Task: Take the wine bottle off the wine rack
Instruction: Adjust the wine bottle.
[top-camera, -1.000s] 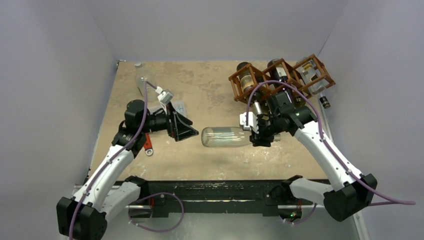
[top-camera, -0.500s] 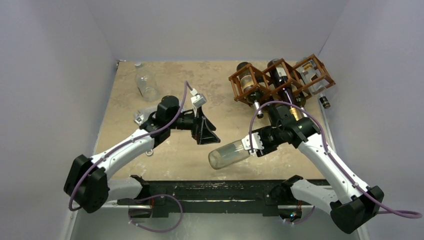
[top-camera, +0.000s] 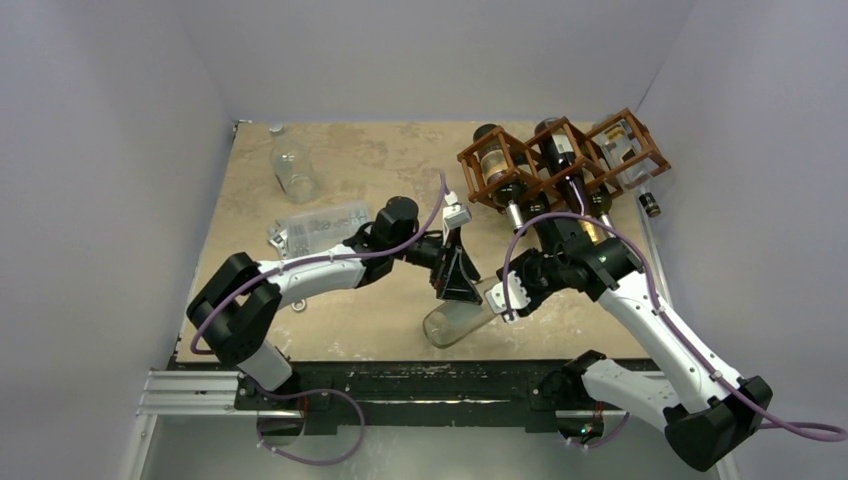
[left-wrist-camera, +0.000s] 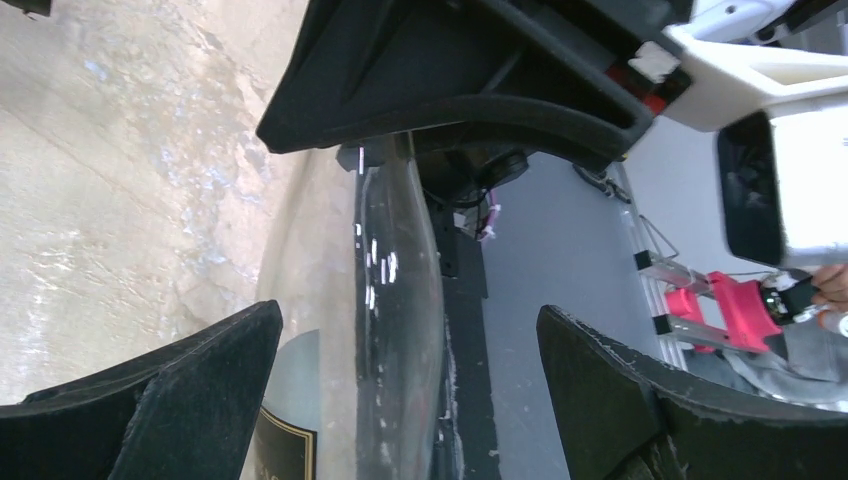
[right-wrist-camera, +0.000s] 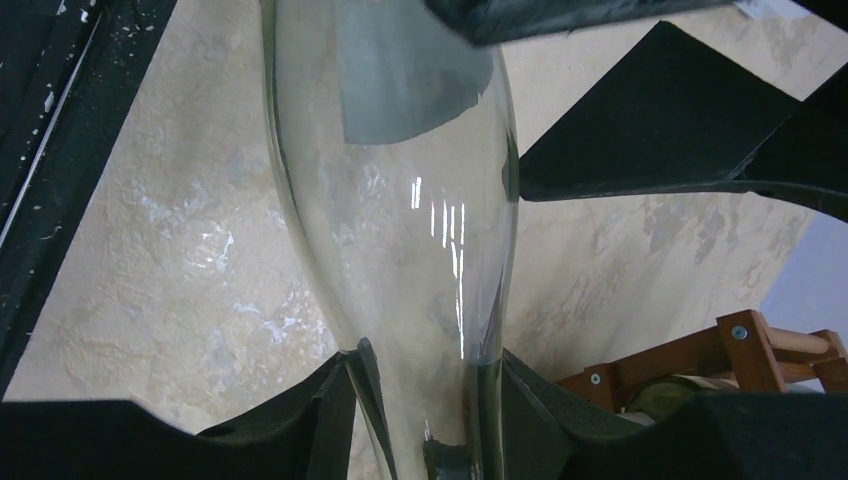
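The wine bottle (top-camera: 452, 324) is clear glass with a grey label, off the rack and tilted over the table near the front edge. My right gripper (top-camera: 506, 296) is shut on its neck; the right wrist view shows the pads (right-wrist-camera: 350, 400) pinching the neck below the bottle's body (right-wrist-camera: 390, 200). My left gripper (top-camera: 459, 292) is open and straddles the bottle's shoulder without touching it. In the left wrist view the bottle (left-wrist-camera: 395, 250) lies between the wide-apart fingers (left-wrist-camera: 160, 400). The reddish-brown wine rack (top-camera: 560, 160) stands at the back right and holds five other bottles.
A clear glass bottle (top-camera: 293, 165) lies at the back left. A clear plastic box (top-camera: 320, 228) sits beside the left arm. A dark bottle neck (top-camera: 651, 205) sticks out of the rack at the right. The black front rail (top-camera: 420, 375) runs along the near edge.
My right gripper has swung the bottle round, its base now toward the near edge. My left arm has moved right, and its open gripper now straddles the bottle.
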